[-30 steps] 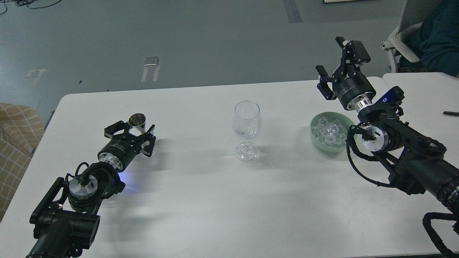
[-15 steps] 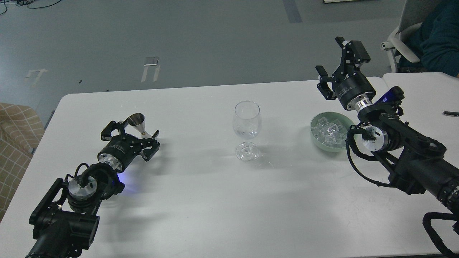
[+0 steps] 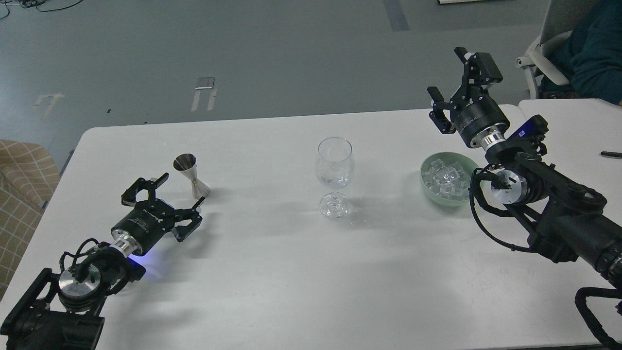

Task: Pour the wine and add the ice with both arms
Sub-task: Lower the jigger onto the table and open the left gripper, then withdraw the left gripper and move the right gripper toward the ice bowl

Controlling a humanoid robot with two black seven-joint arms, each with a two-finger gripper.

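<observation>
A steel jigger [image 3: 190, 174] stands upright on the white table [image 3: 272, 272], left of centre. My left gripper [image 3: 167, 201] is open and empty, below and left of the jigger, apart from it. A clear wine glass [image 3: 334, 167] stands at the table's middle; a little clear wine lies in its bowl. A pale green bowl [image 3: 427, 188] at the right holds a heap of ice cubes [image 3: 444, 177]. My right gripper [image 3: 454, 85] is open and empty, raised above and behind the bowl.
A second white table [image 3: 573, 121] adjoins at the right with a black pen [image 3: 610, 154] on it. A person on a chair [image 3: 583, 48] sits behind it. A checked cushion [image 3: 22, 184] is at the far left.
My left gripper has opened, let go of the jigger and drawn back toward me. The jigger now stands alone on the table. The right arm has barely moved.
</observation>
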